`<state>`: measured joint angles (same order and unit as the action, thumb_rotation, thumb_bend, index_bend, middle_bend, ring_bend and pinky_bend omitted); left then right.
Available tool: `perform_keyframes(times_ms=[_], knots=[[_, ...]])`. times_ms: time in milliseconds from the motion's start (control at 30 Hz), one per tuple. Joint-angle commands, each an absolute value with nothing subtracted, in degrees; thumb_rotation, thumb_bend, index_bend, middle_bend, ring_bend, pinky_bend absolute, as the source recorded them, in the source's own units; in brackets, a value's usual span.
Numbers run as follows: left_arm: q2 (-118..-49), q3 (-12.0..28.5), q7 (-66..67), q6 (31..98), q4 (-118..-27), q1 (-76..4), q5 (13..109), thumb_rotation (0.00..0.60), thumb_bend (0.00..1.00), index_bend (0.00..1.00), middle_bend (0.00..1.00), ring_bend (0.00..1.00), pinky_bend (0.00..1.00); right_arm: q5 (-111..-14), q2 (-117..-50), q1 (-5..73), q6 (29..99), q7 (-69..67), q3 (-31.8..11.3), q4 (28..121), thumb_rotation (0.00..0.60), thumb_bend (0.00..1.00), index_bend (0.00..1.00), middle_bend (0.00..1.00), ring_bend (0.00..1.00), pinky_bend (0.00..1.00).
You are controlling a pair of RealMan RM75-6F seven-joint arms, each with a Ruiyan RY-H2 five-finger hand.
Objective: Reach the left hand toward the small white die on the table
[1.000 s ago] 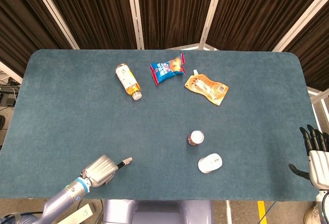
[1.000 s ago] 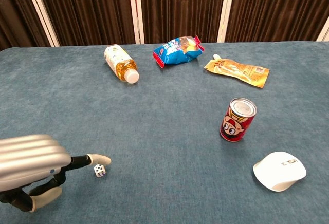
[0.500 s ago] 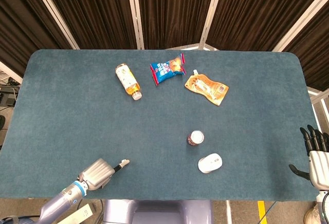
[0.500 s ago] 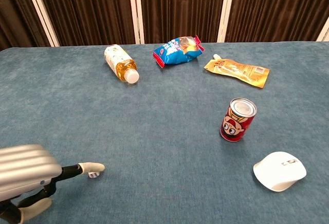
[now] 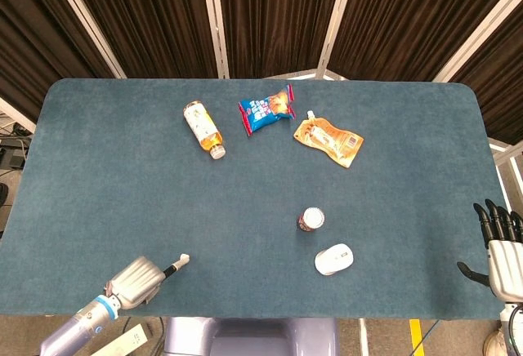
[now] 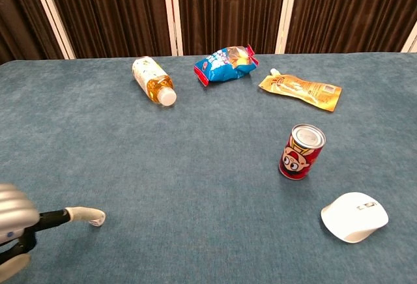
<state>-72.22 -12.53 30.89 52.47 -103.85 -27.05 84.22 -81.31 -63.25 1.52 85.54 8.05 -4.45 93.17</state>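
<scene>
Down at the lower left we find one small white die [image 5: 185,257] under the extended fingertip [image 6: 88,215] of the left robot hand [image 5: 137,282], other fingers curled. Our right robot hand [image 5: 500,242] hangs spread at the lower right. On the surface [image 5: 106,168]: one bottle [image 5: 203,128], one can [image 5: 310,220], one mouse [image 5: 334,259], two packets.

Head view – high, looking down; chest view – low, nearer (same table [image 5: 98,168]).
</scene>
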Motion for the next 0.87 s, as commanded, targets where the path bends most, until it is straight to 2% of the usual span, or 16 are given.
perform_keyframes(times_ms=[33, 267, 333, 367, 433, 467, 500, 533, 567, 600, 700, 867], knots=[[-70.69, -13.99, 29.30, 53.68, -103.92, -26.13, 86.06, 0.600, 0.66, 0.00, 0.80, 0.82, 0.85, -81.30, -63.25, 1.45, 85.66, 7.98, -4.47, 93.13, 0.600, 0.02, 0.00, 0.00, 0.00, 0.00], [-68.76, -15.41, 25.05, 57.79, -102.82, -24.15, 90.62, 0.600, 0.67, 0.00, 0.79, 0.81, 0.84, -81.37, -63.34, 1.41, 85.67, 7.89, -4.42, 93.00, 0.600, 0.02, 0.00, 0.00, 0.00, 0.00], [-68.19, -15.14, 22.70, 62.00, -102.61, -22.64, 92.86, 0.600, 0.67, 0.00, 0.73, 0.75, 0.80, -81.38, -63.37, 1.38, 85.65, 7.86, -4.38, 92.94, 0.600, 0.02, 0.00, 0.00, 0.00, 0.00], [-68.01, -14.95, 21.63, 64.23, -102.25, -21.81, 93.96, 0.600, 0.66, 0.00, 0.62, 0.66, 0.74, -81.39, -63.38, 1.37, 85.67, 7.83, -4.38, 92.95, 0.600, 0.02, 0.00, 0.00, 0.00, 0.00], [-67.83, -14.23, 20.07, 69.55, -101.11, -19.77, 95.93, 0.600, 0.64, 0.00, 0.32, 0.41, 0.57, -81.41, -63.31, 1.41, 85.66, 7.79, -4.42, 92.99, 0.600, 0.02, 0.00, 0.00, 0.00, 0.00], [-67.73, -13.77, 19.54, 72.97, -100.30, -18.21, 96.69, 0.600, 0.60, 0.00, 0.15, 0.22, 0.43, -81.49, -63.27, 1.41, 85.70, 7.75, -4.43, 93.04, 0.600, 0.02, 0.00, 0.00, 0.00, 0.00], [-67.48, -13.52, 19.42, 74.87, -100.08, -17.16, 96.70, 0.600, 0.55, 0.00, 0.03, 0.08, 0.28, -81.53, -63.26, 1.41, 85.74, 7.77, -4.44, 93.07, 0.600, 0.02, 0.00, 0.00, 0.00, 0.00], [-67.17, -13.22, 19.32, 76.43, -100.19, -16.25, 96.51, 0.600, 0.50, 0.00, 0.00, 0.03, 0.18, -81.58, -63.26, 1.43, 85.73, 7.79, -4.43, 93.11, 0.600, 0.02, 0.00, 0.00, 0.00, 0.00], [-66.84, -12.64, 19.25, 78.33, -100.45, -15.19, 96.11, 0.600, 0.44, 0.00, 0.00, 0.00, 0.07, -81.67, -63.27, 1.46, 85.74, 7.83, -4.42, 93.19, 0.600, 0.02, 0.00, 0.00, 0.00, 0.00], [-66.62, -12.14, 19.47, 79.55, -100.64, -14.48, 95.70, 0.600, 0.40, 0.00, 0.00, 0.00, 0.01, -81.76, -63.27, 1.48, 85.75, 7.93, -4.41, 93.24, 0.600, 0.02, 0.00, 0.00, 0.00, 0.00], [-66.62, -10.25, 19.79, 83.28, -100.98, -12.54, 94.61, 0.600, 0.36, 0.00, 0.00, 0.00, 0.00, -82.03, -63.23, 1.62, 85.66, 8.21, -4.35, 93.60, 0.600, 0.02, 0.00, 0.00, 0.00, 0.00], [-67.01, -8.40, 18.85, 87.05, -99.64, -9.97, 93.69, 0.600, 0.34, 0.00, 0.00, 0.00, 0.00, -82.83, -63.43, 1.54, 86.17, 8.48, -4.14, 93.80, 0.600, 0.02, 0.00, 0.00, 0.00, 0.00]])
